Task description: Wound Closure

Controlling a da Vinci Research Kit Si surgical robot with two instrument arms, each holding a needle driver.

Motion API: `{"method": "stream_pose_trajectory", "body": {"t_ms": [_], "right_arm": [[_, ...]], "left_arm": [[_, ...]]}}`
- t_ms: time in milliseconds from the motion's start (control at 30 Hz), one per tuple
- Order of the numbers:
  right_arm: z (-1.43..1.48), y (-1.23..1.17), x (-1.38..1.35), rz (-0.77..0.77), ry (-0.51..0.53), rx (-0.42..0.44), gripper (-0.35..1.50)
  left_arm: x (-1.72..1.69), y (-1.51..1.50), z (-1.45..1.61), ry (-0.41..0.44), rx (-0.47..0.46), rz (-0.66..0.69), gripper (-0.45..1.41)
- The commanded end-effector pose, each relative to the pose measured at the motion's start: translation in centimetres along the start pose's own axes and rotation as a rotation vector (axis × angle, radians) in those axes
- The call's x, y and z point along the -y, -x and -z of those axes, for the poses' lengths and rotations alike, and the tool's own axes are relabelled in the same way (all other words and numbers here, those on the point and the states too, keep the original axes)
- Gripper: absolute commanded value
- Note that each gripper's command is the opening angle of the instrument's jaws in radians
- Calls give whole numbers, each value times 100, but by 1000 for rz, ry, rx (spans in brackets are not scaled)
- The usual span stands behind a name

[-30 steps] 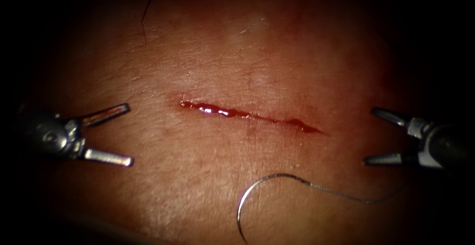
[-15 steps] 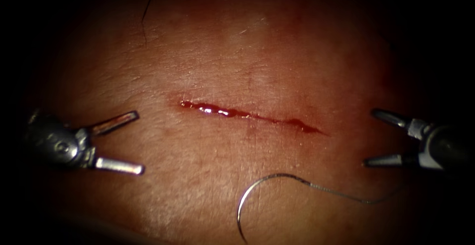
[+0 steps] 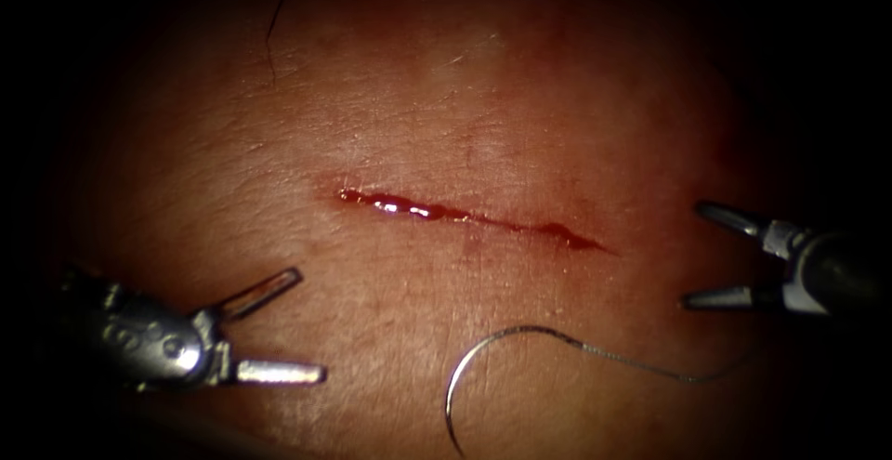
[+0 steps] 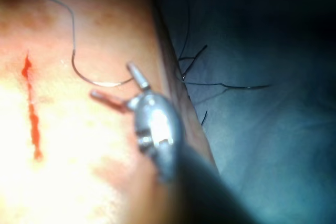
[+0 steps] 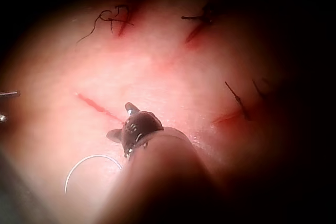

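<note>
Meanwhile left end effector [image 3: 288, 325] hovers open beside needle [image 3: 474, 367].

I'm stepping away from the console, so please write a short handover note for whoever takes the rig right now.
Left tool: jaws open, holding nothing, over the tissue below the left end of the cut. In the last second it has moved down and toward the needle.
Right tool: jaws open, holding nothing, unmoved, off the right end of the cut.
Needle: lying free on the tissue below the cut, not in the tissue; its thread trails right.
Done: no stitch in this cut, red fluid in it.
Left: the whole closure.
</note>
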Motion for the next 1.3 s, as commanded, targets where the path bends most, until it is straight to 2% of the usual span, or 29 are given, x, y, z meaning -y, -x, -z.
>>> {"method": "stream_pose_trajectory", "body": {"t_ms": [33, 167, 333, 567, 700, 933, 1300], "right_arm": [[-12, 2, 6, 1, -4, 0, 139], [-13, 2, 7, 2, -5, 3, 139], [-13, 3, 7, 2, -5, 3, 139], [-13, 3, 8, 2, -7, 1, 139], [-13, 2, 8, 2, -7, 1, 139], [-15, 2, 10, 3, -5, 2, 139], [-19, 2, 15, 12, -9, 12, 139]], "left_arm": [[-13, 11, -1, -11, 6, 26, 77], [-48, 24, -15, -101, 30, 38, 81], [-73, 41, -36, -178, 55, 37, 82], [-98, 81, -81, -186, 75, 116, 81], [-96, 102, -103, -208, 76, 171, 81], [-77, 112, -116, -233, 68, 239, 76], [-78, 130, -147, -259, 85, 228, 74]]}}
